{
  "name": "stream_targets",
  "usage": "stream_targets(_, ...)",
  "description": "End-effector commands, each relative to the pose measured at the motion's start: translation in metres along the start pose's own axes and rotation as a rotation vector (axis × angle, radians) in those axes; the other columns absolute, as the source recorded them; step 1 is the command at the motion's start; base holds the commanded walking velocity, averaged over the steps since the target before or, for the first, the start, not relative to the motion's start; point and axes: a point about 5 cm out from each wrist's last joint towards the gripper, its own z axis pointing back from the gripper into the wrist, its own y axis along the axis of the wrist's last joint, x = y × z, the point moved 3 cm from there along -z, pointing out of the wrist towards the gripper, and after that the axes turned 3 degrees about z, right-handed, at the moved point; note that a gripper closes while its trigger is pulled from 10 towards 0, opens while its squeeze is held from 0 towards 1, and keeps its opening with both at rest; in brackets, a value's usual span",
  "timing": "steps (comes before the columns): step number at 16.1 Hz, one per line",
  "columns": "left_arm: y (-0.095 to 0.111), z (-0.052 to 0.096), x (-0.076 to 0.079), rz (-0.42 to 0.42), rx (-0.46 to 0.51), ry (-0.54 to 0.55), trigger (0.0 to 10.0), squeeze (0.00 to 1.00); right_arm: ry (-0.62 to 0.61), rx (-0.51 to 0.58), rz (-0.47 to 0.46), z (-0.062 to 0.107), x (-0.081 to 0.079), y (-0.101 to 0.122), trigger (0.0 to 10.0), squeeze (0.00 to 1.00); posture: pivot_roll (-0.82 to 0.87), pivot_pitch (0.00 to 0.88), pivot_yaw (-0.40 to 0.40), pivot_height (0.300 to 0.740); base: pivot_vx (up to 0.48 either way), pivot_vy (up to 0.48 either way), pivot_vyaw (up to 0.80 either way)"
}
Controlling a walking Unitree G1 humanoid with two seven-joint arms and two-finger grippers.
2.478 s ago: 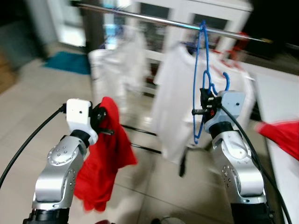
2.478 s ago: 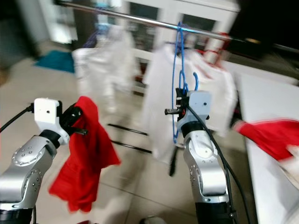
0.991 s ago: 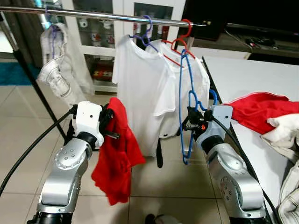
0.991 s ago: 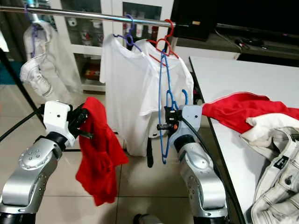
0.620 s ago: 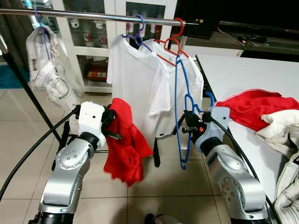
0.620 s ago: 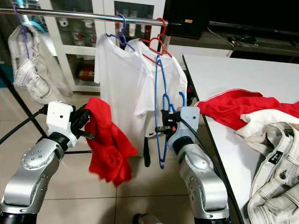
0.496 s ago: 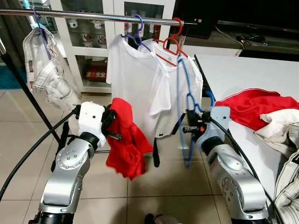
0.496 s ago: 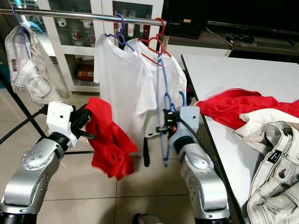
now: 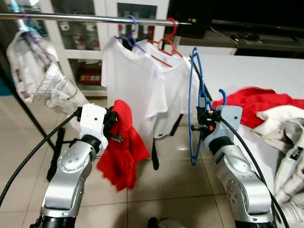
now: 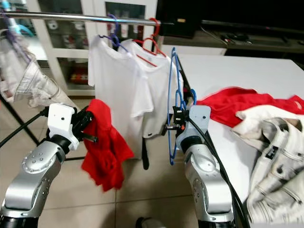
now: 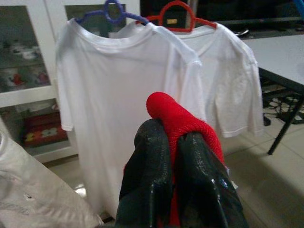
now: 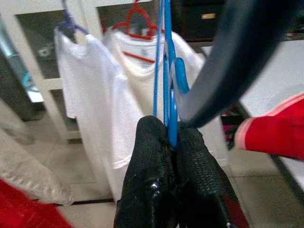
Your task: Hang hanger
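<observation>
Left pincer (image 9: 113,124) clamped on a red garment (image 9: 122,147) that hangs below it, in front of white shirts (image 9: 142,88) on the rail (image 9: 85,18). Right pincer (image 9: 200,122) closed on a blue hanger (image 9: 194,104), held upright just right of the shirts, hook (image 9: 222,95) off the rail. Far right, the surface (image 9: 256,71) carries a red cloth (image 9: 259,102) and pale clothes (image 10: 278,161).

A home's laundry corner: a metal clothes rail (image 9: 95,18) carries white T-shirts (image 9: 137,80) on coloured hangers above a pale tiled floor (image 9: 156,190). Behind it stands a white glass-door cabinet (image 9: 80,42) holding small household items. A white bench (image 9: 247,71) beside the rail bears a heap of unsorted clothes (image 9: 270,114).
</observation>
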Motion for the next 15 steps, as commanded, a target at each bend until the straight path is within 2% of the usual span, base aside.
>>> stream_targets(1,0.006,-0.002,0.002,-0.001,0.026,-0.009,10.0,0.00,-0.013,0.003,-0.007,0.000,0.003,0.001,10.0,0.00,-0.04,0.000,-0.060,0.740,0.000,0.000,-0.78)
stream_targets(2,0.006,-0.003,0.002,0.013,0.027,-0.012,10.0,0.00,-0.014,-0.014,-0.019,0.000,0.004,-0.002,10.0,0.00,-0.04,0.000,-0.058,0.740,0.000,0.000,-0.79)
stream_targets(4,0.007,-0.003,0.002,0.026,0.030,-0.018,10.0,0.00,-0.013,-0.046,-0.058,0.002,0.004,-0.007,10.0,0.00,-0.04,0.000,-0.054,0.740,0.000,0.480,-0.79)
stream_targets(5,0.007,-0.003,0.002,0.017,0.027,-0.021,10.0,0.00,-0.029,-0.073,-0.042,0.003,0.006,-0.010,10.0,0.00,-0.04,0.000,-0.053,0.740,0.000,0.480,-0.80)
stream_targets(6,0.008,-0.005,0.003,-0.022,0.025,-0.030,10.0,0.00,-0.031,-0.074,-0.016,0.003,0.006,-0.009,10.0,0.00,-0.04,0.000,-0.049,0.740,0.000,0.000,-0.79)
stream_targets(7,0.008,-0.005,0.003,-0.023,0.026,-0.032,10.0,0.00,-0.037,-0.057,-0.002,0.003,0.007,-0.006,10.0,0.00,-0.05,0.000,-0.048,0.740,0.000,0.000,-0.79)
stream_targets(9,0.008,-0.006,0.003,-0.029,0.027,-0.032,10.0,0.00,-0.097,-0.006,0.011,0.002,0.015,0.002,10.0,0.00,-0.05,0.000,-0.048,0.740,0.000,-0.480,-0.79)
stream_targets(10,0.008,-0.007,0.003,-0.020,0.027,-0.032,10.0,0.00,-0.063,-0.022,0.001,0.001,0.014,0.002,10.0,0.00,-0.05,0.001,-0.048,0.740,0.000,-0.480,-0.78)
stream_targets(12,0.008,-0.009,0.006,0.024,0.029,-0.038,10.0,0.00,-0.038,-0.021,-0.013,0.000,0.011,0.003,10.0,0.00,-0.05,0.004,-0.050,0.740,0.000,0.193,-0.78)
stream_targets(14,0.006,-0.009,0.006,0.006,0.019,-0.035,10.0,0.00,-0.069,-0.038,-0.010,0.000,0.014,-0.001,10.0,0.00,-0.05,0.004,-0.050,0.740,0.000,0.480,-0.78)
stream_targets(15,0.007,-0.010,0.006,-0.025,0.023,-0.040,10.0,0.00,-0.083,-0.051,-0.022,0.000,0.016,-0.004,10.0,0.00,-0.05,0.007,-0.053,0.740,0.000,0.000,-0.78)
